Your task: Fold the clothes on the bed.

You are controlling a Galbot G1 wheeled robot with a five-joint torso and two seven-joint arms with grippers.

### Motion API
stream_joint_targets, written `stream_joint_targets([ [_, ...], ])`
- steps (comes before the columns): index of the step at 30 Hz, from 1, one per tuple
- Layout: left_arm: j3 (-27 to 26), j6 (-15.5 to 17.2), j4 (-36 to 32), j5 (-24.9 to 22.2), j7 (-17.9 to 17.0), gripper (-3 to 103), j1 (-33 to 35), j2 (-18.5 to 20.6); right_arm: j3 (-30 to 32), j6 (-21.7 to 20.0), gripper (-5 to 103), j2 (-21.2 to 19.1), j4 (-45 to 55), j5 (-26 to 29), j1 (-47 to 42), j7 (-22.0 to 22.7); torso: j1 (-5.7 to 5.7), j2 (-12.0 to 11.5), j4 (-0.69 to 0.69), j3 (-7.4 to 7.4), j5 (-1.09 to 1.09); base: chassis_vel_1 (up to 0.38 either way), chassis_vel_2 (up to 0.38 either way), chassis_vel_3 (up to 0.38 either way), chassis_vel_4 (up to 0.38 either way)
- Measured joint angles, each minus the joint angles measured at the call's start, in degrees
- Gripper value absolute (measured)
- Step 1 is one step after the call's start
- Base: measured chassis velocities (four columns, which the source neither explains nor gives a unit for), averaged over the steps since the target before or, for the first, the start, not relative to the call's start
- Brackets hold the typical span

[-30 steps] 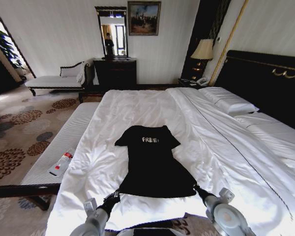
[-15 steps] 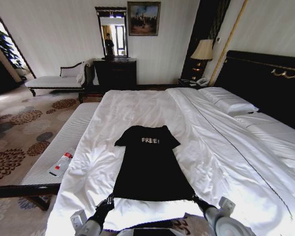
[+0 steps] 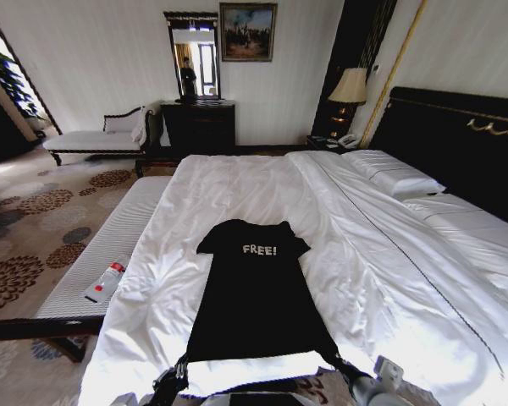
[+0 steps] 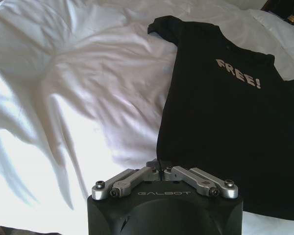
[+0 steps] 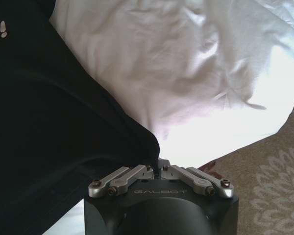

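Black short-sleeved soft-fabric T-shirt (image 3: 258,292) with white "FREE!" lettering lies flat near the foot edge of the large white-sheeted bed (image 3: 389,254). Left gripper (image 4: 159,169) and right gripper (image 5: 159,166) each pinch a hem corner. Light, limp cloth; likely sags and slides, so corners suit best.

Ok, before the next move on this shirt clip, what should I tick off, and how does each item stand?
1. Left gripper shut on the T-shirt hem corner: ok.
2. Right gripper shut on the other hem corner: ok.
3. Shirt flat on the bed, "FREE!" lettering facing up: ok.
4. Sleeves spread out, not tucked under: ok.
5. Hem held level between both grippers: ok.
6. Grip depth on the fabric: cannot tell.
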Motion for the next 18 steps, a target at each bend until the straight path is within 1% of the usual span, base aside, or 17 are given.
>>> stream_joint_targets([
  [1,0.00,0.00,0.00,0.00,0.00,0,0.00,0.00,0.00,0.00,2,0.00,0.00,0.00,0.00,0.00,0.00,0.00,0.00,0.00,0.00,0.000,0.000,0.000,0.000],
  [4,0.59,-1.45,0.96,1.12,0.01,0,0.55,-0.71,-0.43,-0.07,2,0.01,0.15,-0.92,-0.98,0.34,0.00,-0.01,0.00,0.00,-0.02,0.000,0.000,0.000,0.000],
  [6,0.44,-1.67,1.02,1.15,0.01,0,0.80,-0.93,-1.13,0.73,2,0.20,0.32,-3.32,-1.83,0.26,0.00,-0.01,0.01,0.01,-0.01,0.000,0.000,0.000,0.000],
  [7,0.44,-1.67,1.02,1.15,0.01,0,0.80,-0.93,-1.13,0.73,2,0.20,0.32,-3.32,-1.83,0.26,0.00,-0.01,0.01,0.01,-0.01,0.000,0.000,0.000,0.000],
  [9,-0.26,-1.71,1.04,1.06,-0.01,0,0.88,-0.93,-1.94,1.86,2,0.49,0.32,-6.32,-2.49,-0.55,0.00,-0.01,0.00,0.01,-0.01,0.000,0.000,0.000,0.000],
  [14,-1.30,-1.71,1.43,1.00,-0.18,0,0.47,-1.41,-2.17,1.86,2,0.55,-0.19,-6.52,-2.15,-0.60,0.00,-0.01,0.00,0.01,-0.01,0.000,0.000,0.000,0.000],
  [17,-1.58,-2.03,4.58,0.84,-0.22,0,-2.51,-1.96,-1.53,1.56,2,-0.39,-1.19,-6.54,-1.42,-0.19,0.00,-0.01,0.01,0.01,-0.01,0.000,0.000,0.000,0.000],
  [18,-1.58,-2.03,4.58,0.84,-0.22,0,-2.51,-1.96,-1.53,1.56,2,-0.39,-1.19,-6.54,-1.42,-0.19,0.00,-0.01,0.01,0.01,-0.01,0.000,0.000,0.000,0.000],
])
